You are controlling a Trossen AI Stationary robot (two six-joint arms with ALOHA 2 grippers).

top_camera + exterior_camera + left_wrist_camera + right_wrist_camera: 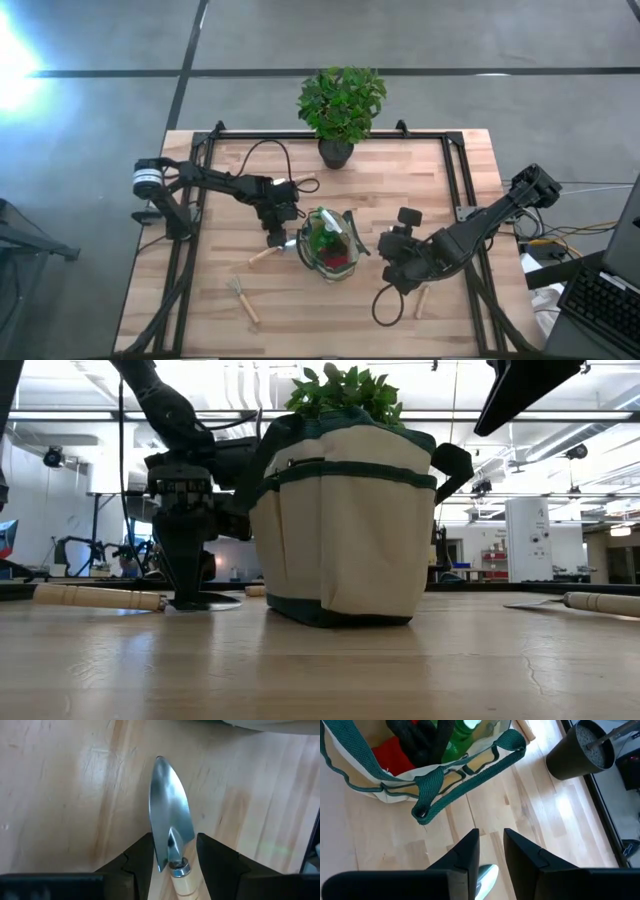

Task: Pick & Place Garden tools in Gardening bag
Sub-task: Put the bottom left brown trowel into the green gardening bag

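Note:
The khaki bag (pixel 306 250) with green trim stands mid-table and also shows in the low view (pixel 345 530). It holds a green bottle (pixel 462 737) and a red-and-black tool (pixel 395 752). My left gripper (pixel 174 840) is down at the table just left of the bag (pixel 279 238), part open around a trowel (pixel 265 255). My right gripper (pixel 491 837) hovers right of the bag (pixel 398 268), slightly open and empty. Under it a second trowel (pixel 421 300) lies flat on the table. A hand fork (pixel 243 298) lies flat near the front left. My left gripper's two open fingers stand either side of the trowel at the blade's shoulders (pixel 161 851), just ahead of the metal collar. The fingers come from above, pointing down, and lie across the tool. The trowel lies flat, and its wooden handle (pixel 100 597) rests on the table.
A leafy potted plant (pixel 340 100) stands at the table's far edge, and its dark pot shows in the right wrist view (pixel 582 750). The bag's loop handle (pixel 470 767) hangs out toward my right gripper. Black frame rails (pixel 460 180) run along the table's sides.

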